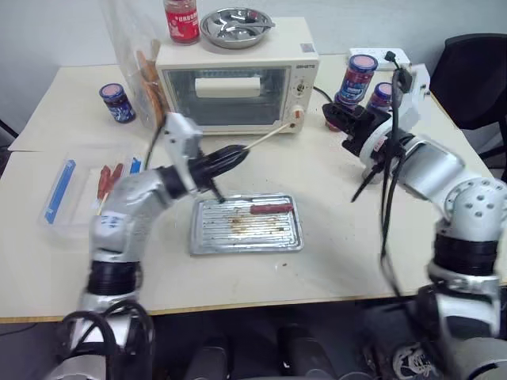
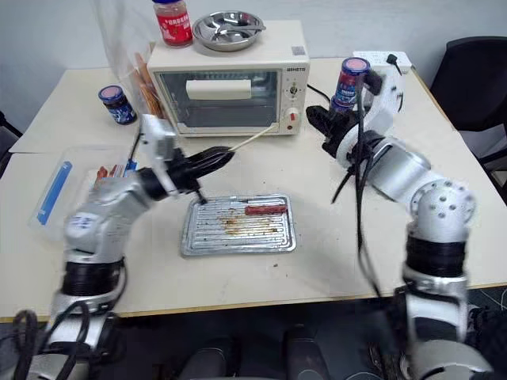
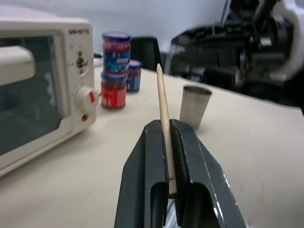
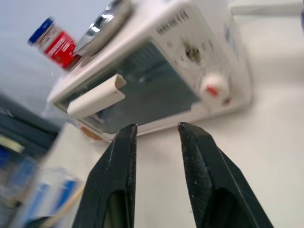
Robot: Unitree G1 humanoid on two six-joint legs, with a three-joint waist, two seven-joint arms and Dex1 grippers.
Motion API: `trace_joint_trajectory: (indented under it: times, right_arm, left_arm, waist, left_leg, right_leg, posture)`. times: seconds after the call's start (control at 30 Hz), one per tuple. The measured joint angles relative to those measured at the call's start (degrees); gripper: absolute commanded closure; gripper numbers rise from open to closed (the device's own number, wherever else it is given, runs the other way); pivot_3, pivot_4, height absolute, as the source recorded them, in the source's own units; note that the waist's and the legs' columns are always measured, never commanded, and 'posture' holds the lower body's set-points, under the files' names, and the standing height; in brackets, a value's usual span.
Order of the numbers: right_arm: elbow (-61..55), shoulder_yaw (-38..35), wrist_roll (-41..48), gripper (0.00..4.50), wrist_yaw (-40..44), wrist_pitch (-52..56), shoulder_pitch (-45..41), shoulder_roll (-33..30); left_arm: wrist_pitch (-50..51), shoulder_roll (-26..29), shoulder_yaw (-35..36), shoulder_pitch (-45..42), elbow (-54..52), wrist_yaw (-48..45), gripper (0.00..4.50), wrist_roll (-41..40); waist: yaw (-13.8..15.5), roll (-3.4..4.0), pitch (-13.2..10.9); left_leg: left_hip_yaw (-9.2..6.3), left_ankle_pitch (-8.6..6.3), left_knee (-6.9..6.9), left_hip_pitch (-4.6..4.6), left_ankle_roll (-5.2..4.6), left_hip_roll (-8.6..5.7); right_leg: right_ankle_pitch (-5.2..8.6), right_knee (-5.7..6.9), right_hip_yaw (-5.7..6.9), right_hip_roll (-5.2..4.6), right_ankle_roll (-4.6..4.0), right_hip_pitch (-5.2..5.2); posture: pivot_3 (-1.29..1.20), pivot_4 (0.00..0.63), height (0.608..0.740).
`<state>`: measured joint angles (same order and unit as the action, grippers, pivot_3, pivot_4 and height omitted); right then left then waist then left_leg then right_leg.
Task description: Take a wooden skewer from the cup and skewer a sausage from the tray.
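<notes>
— Between the left gripper's [image 3: 167, 142] closed fingers, what's there?
— The wooden skewer [image 3: 164, 118], clamped tight, its pointed end sticking out toward the toaster oven [image 1: 238, 83].
— And the right gripper [image 4: 156, 130]?
— Fingers parted with nothing between them, up near the jars [image 1: 358, 75].
— Where's the sausage [image 1: 271, 208]?
— Lying on the tray [image 1: 238, 241], just below the left gripper.
— The cup [image 3: 195, 106]?
— Standing upright on the table [image 1: 333, 253], beyond the skewer's tip.

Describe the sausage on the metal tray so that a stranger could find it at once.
Start at the white toaster oven at the table's back. Directly before it lies a flat silver tray with brown stains. The sausage is the one short reddish-brown piece near the tray's far edge.
</notes>
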<state>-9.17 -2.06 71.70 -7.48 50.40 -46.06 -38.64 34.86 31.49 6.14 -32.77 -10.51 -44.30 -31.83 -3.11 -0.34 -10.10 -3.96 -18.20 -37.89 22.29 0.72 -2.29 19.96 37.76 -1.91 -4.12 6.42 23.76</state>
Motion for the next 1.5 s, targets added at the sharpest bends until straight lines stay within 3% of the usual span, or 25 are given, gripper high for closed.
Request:
trace_joint_trajectory:
  times: [0.17, 0.33, 0.53, 0.67, 1.03, 1.27, 1.5]
  right_arm:
    - [0.32, 13.44, -18.30, 1.50, 25.33, -4.34, 0.29, -7.65]
    - [3.87, 20.87, -33.07, 1.50, 47.67, -13.78, -0.51, -8.92]
    - [11.54, 26.29, -44.36, 1.50, 62.66, -20.10, -1.70, -6.75]
    - [19.18, 28.32, -51.08, 1.50, 66.60, -22.37, -4.48, -1.20]
    - [29.04, 28.75, -61.59, 1.50, 72.37, -26.52, -5.02, 5.16]
    - [29.60, 28.47, -63.97, 3.38, 73.60, -27.58, -4.34, 7.31]
    - [29.30, 27.57, -65.13, 3.38, 73.57, -27.71, -3.72, 7.53]
  left_arm:
    - [4.36, 11.55, 4.97, 3.37, -3.06, -7.20, 4.50, -4.44]
    - [6.51, 20.32, 9.04, 10.64, -7.54, -13.83, 4.50, -7.59]
    - [7.12, 23.66, 12.62, 15.86, -11.27, -16.17, 4.50, -9.01]
    - [7.68, 23.66, 13.66, 16.41, -13.05, -14.66, 4.50, -10.20]
    - [8.24, 23.66, 14.29, 18.14, -15.69, -11.83, 4.50, -10.77]
    - [8.08, 23.66, 14.14, 17.92, -15.57, -11.04, 4.50, -10.72]
    - [7.61, 23.65, 13.49, 16.91, -14.98, -10.62, 4.50, -10.71]
  waist:
    - [0.32, -0.04, -0.02]
    - [1.02, -0.06, -0.04]
    - [1.65, -0.07, -0.05]
    - [1.51, -0.08, -0.05]
    - [1.36, -0.08, -0.05]
    - [1.40, -0.07, -0.05]
    - [1.41, -0.07, -0.05]
  left_leg:
    - [0.00, -0.02, -0.05, 0.01, -0.03, -0.05]
    - [0.00, -0.03, -0.05, 0.01, -0.03, -0.06]
    - [-0.03, -0.03, -0.09, 0.00, -0.03, -0.08]
    - [-0.03, -0.03, -0.07, 0.01, -0.02, -0.09]
    - [-0.03, -0.04, -0.08, 0.01, 0.02, -0.10]
    - [-0.03, -0.04, -0.09, 0.00, 0.02, -0.11]
    - [-0.03, -0.04, -0.10, -0.01, 0.02, -0.11]
  right_leg:
    - [0.00, -0.08, -0.01, -0.08, 0.00, -0.01]
    - [0.00, -0.19, -0.01, -0.14, 0.00, 0.00]
    - [0.00, -0.21, 0.01, -0.19, 0.00, -0.03]
    - [0.00, -0.15, 0.02, -0.19, 0.00, 0.02]
    - [0.00, -0.10, 0.03, -0.17, 0.00, 0.05]
    - [0.00, -0.09, 0.04, -0.18, 0.00, 0.04]
    - [0.00, -0.08, 0.04, -0.18, 0.00, 0.03]
  posture:
    - [0.00, 0.150, 0.740]
    - [0.00, 0.150, 0.740]
    - [0.00, 0.150, 0.740]
    - [0.00, 0.150, 0.740]
    - [0.00, 0.150, 0.740]
    - [0.00, 0.150, 0.740]
    - [0.00, 0.150, 0.740]
